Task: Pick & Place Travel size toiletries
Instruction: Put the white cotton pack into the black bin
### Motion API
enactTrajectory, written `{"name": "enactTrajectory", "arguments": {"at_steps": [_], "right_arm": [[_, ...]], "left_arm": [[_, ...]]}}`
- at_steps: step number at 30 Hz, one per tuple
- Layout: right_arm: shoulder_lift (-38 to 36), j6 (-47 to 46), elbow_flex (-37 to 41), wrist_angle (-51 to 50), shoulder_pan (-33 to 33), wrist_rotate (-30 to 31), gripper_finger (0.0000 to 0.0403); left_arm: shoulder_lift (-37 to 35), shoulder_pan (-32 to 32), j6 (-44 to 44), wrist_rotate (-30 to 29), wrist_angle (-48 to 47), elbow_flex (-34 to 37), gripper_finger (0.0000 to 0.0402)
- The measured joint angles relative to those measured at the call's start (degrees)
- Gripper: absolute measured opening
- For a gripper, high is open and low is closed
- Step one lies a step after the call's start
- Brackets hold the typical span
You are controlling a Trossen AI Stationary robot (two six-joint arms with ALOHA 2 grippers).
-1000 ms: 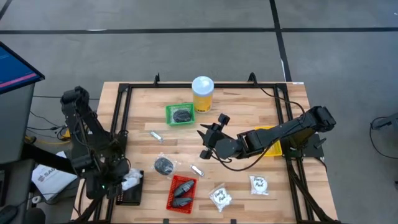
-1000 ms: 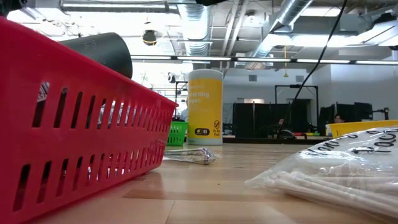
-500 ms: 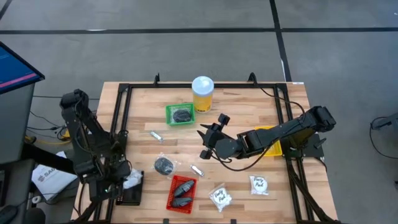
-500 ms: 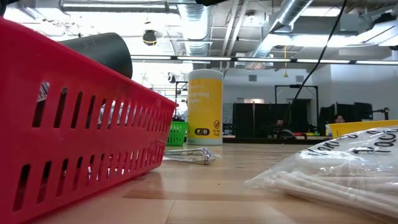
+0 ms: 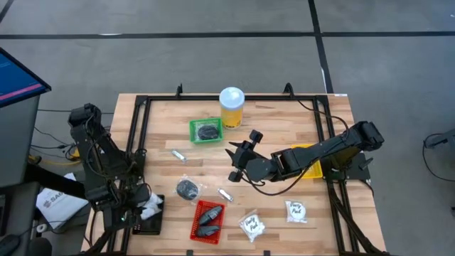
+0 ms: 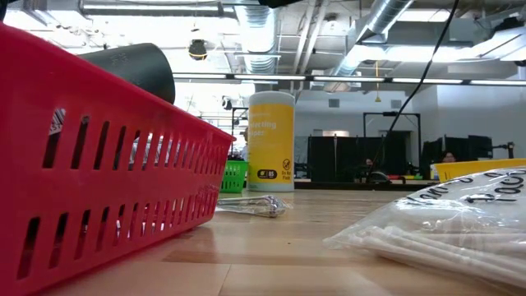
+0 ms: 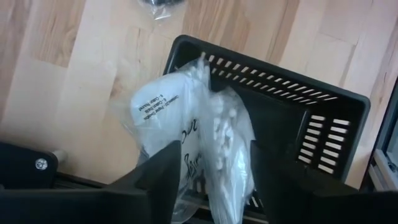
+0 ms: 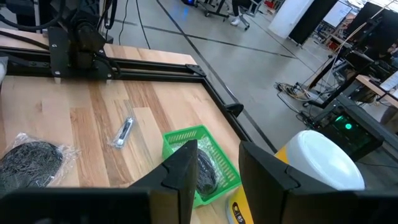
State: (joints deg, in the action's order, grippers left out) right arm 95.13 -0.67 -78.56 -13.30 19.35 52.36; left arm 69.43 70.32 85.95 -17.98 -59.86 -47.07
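At the table's near left my left gripper [image 5: 139, 207] [image 7: 214, 149] points down over a black tray [image 5: 148, 225] [image 7: 280, 93]. It is open, with a white crinkly sachet [image 5: 151, 207] [image 7: 186, 124] between its fingers. The sachet lies over the tray's rim corner, partly inside the tray. My right gripper [image 5: 232, 162] [image 8: 214, 152] hangs open and empty above the table's middle. On the wood lie a wrapped dark puck [image 5: 188, 188], two silvery tubes [image 5: 178, 154] [image 5: 225, 193] and two more white sachets [image 5: 252, 225] [image 5: 296, 210]. My left gripper stands astride the white sachet from above, one finger [image 7: 163, 169] on each side of it. I cannot tell whether the fingers touch the sachet. The sachet's lower part [image 7: 224, 186] rests in the black tray, its upper part on the rim corner.
A red tray [image 5: 206, 219] [image 6: 99, 164] with dark items stands at the near middle. A green tray [image 5: 206, 130] with a dark item and a tall yellow jar [image 5: 232, 107] [image 6: 271, 140] stand at the far middle. A yellow tray [image 5: 313, 161] lies under my right arm.
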Motion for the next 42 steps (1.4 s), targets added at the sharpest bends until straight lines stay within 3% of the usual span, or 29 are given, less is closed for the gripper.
{"name": "enactTrajectory", "arguments": {"at_steps": [5, 11, 20, 30, 34, 42], "right_arm": [[0.0, 0.0, 0.0, -0.5, 0.0, 0.0, 0.0109], [0.0, -4.8, 0.0, -7.2, 0.0, -0.7, 0.0109], [0.0, -19.3, 0.0, -24.2, 0.3, -11.8, 0.0109], [0.0, -34.7, 4.6, -35.6, 5.1, -15.5, 0.0109], [0.0, -42.4, 5.9, -41.1, 6.9, -18.7, 0.0114], [0.0, -54.3, 6.7, -51.5, 11.2, -30.6, 0.0147]], "left_arm": [[0.0, 0.0, 0.0, -0.9, -0.8, 0.0, 0.0209], [0.0, -0.7, -0.1, -7.1, -4.0, 0.0, 0.0204], [-0.1, -3.4, -0.2, -19.9, -7.2, 0.0, 0.0178], [-0.1, -8.8, -0.8, -29.8, -3.9, 0.0, 0.0172], [-0.1, -11.5, -9.2, -31.6, 3.3, 0.0, 0.0167], [-0.1, -18.9, -27.3, -33.3, 17.6, 0.0, 0.0165]]}}
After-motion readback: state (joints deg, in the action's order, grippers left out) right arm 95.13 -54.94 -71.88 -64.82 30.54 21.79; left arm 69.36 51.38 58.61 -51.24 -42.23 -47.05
